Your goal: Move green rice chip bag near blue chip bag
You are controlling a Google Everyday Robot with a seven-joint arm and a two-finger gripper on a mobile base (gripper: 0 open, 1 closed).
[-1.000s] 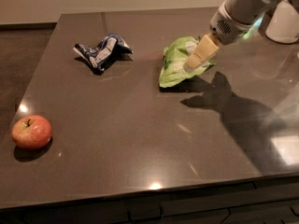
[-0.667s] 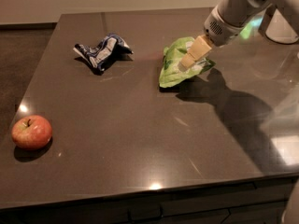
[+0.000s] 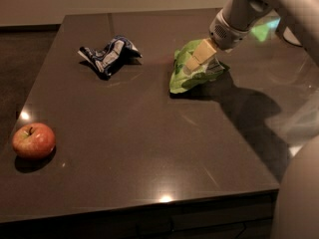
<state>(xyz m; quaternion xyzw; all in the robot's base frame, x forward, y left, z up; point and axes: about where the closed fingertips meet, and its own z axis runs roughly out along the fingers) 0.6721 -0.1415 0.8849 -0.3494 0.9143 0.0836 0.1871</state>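
- Apple [image 3: 34, 141]: far left of the gripper [image 3: 193, 65] and toward the front edge, clear of the route.
- Blue bag [image 3: 109, 54]: well left of the gripper. That's the target.
- Green bag [image 3: 180, 79]: right under the gripper, crumpled.
- Gripper: down on the green bag; clamped or spread, can't tell. Best to take a firm fold, lift slightly, travel left and stop just short of blue.

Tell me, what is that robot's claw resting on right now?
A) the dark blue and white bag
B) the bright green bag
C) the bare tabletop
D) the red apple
B: the gripper is down on the green rice chip bag, while the blue chip bag and the apple lie well apart from it, untouched.
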